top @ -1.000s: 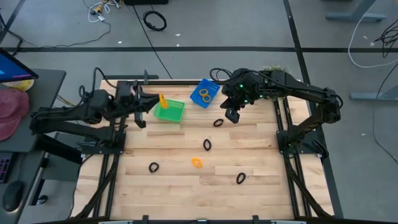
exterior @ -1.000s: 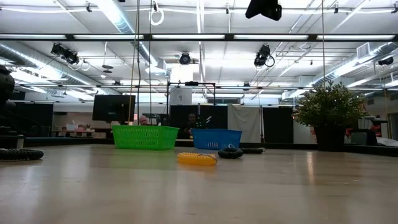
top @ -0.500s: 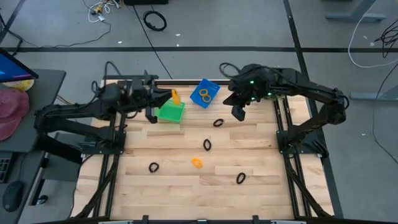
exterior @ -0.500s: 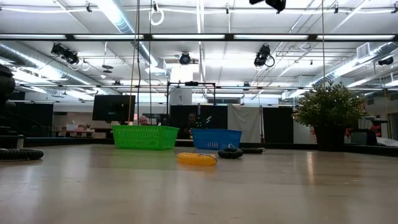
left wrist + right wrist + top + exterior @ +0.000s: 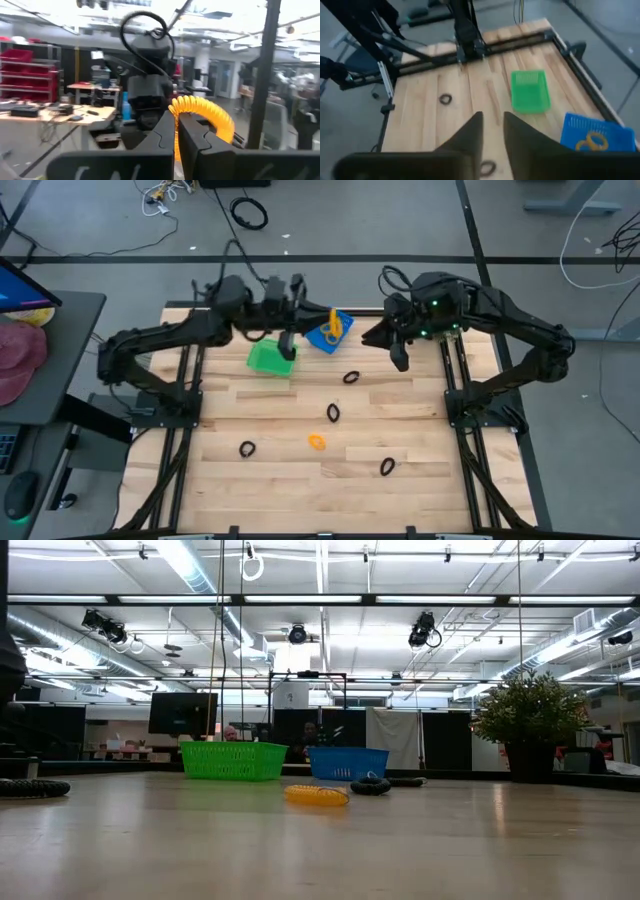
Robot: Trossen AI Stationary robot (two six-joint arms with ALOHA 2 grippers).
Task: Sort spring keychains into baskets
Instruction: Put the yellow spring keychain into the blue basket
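My left gripper (image 5: 320, 325) is shut on an orange spring keychain (image 5: 334, 324), held in the air over the blue basket (image 5: 322, 341). That basket (image 5: 592, 131) holds orange keychains (image 5: 590, 142). The green basket (image 5: 270, 358) stands beside it, to its left. My right gripper (image 5: 400, 358) hangs open above the table's far right part, with nothing between its fingers (image 5: 470, 131). Black keychains (image 5: 350, 377) (image 5: 333, 412) (image 5: 247, 448) and one orange keychain (image 5: 317, 442) lie flat on the wood. Neither gripper shows in the low view. My left gripper pinches the orange keychain's coil at the near side of the ring (image 5: 184, 111) between its two fingers (image 5: 197, 140). The fingers reach in about level from the table's left. The ring stands out beyond the fingertips, lifted clear above the blue basket.
Another black keychain (image 5: 387, 466) lies near the table's front right. A potted plant (image 5: 530, 725) stands at the far right corner. A black cable coil (image 5: 250, 213) lies on the floor beyond the table. The middle of the wooden tabletop (image 5: 290, 480) has keychains on it.
My left gripper has swung toward the table's right and risen, carrying the orange keychain from over the green basket to over the blue basket. My right gripper has risen a little.
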